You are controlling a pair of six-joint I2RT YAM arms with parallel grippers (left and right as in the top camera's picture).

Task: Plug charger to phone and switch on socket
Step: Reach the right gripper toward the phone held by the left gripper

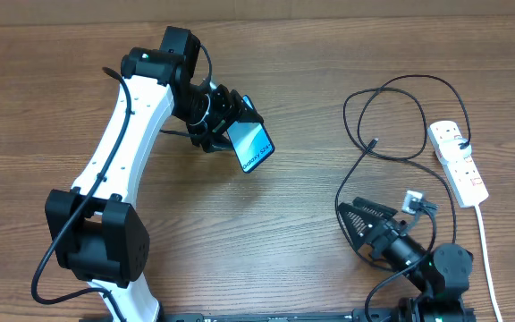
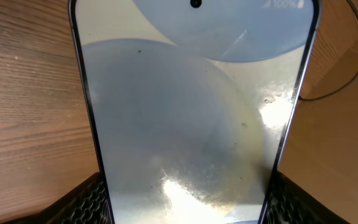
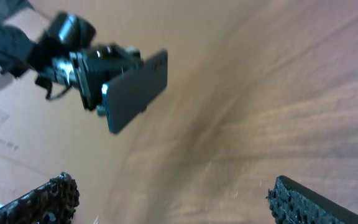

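I hold the slim blue-screened smartphone [image 1: 254,143] aloft, clamped in my left gripper [image 1: 231,125], its free end slanting toward the thin black looped charger cable [image 1: 346,112], whose small connector tip [image 1: 375,141] lies nearer my wide-open right gripper [image 1: 347,222].

Left wrist view is basically all phone [image 2: 191,124], chopped off top and bottom, with only the corners of the left fingers [image 2: 86,202] poking in. Right wrist view is smeared: the phone's dark back is soft, and the right fingers [image 3: 306,202] run off the bottom edge. From overhead the charger [image 1: 392,116] tip is a speck, the socket [image 1: 459,161] switches are too tiny, maybe off, and its white cord [image 1: 488,259] exits the bottom.
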